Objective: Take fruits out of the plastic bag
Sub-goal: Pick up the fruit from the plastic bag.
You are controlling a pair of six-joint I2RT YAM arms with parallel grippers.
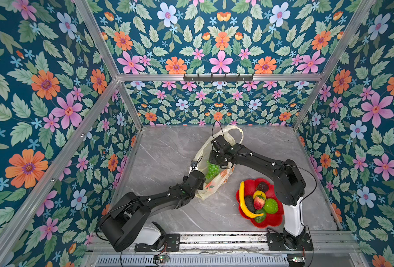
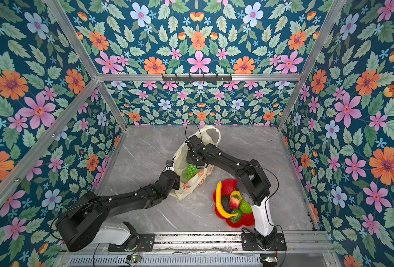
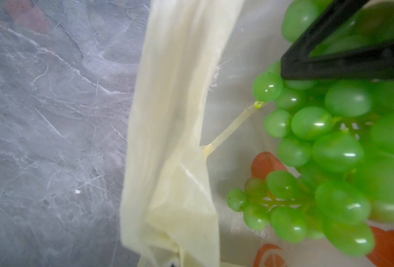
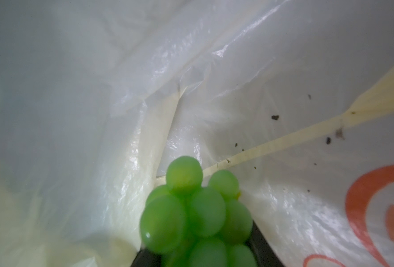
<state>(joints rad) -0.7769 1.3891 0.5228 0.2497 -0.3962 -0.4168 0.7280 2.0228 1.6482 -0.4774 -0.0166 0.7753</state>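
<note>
Near edge: red plate [image 1: 273, 222] carries banana [image 1: 243, 201], strawberry [image 1: 259, 201], lemon [image 1: 259, 193], avocados [image 1: 250, 204] and green apple [image 1: 270, 205].

Mid-table: plastic bag [image 1: 211, 187] is held open. Left gripper [image 1: 200, 185] is pinched closed on its left edge, apparently anchoring it. Grape bunch [image 1: 212, 170] sits inside the bag, clamped between the fingers of the right gripper [image 4: 197, 252].

Judgement: lift the grapes slowly toward the mouth and hold the left pinch firm so the film stays open.

Far end: loop handles [image 1: 234, 134] could snag loose berries.
</note>
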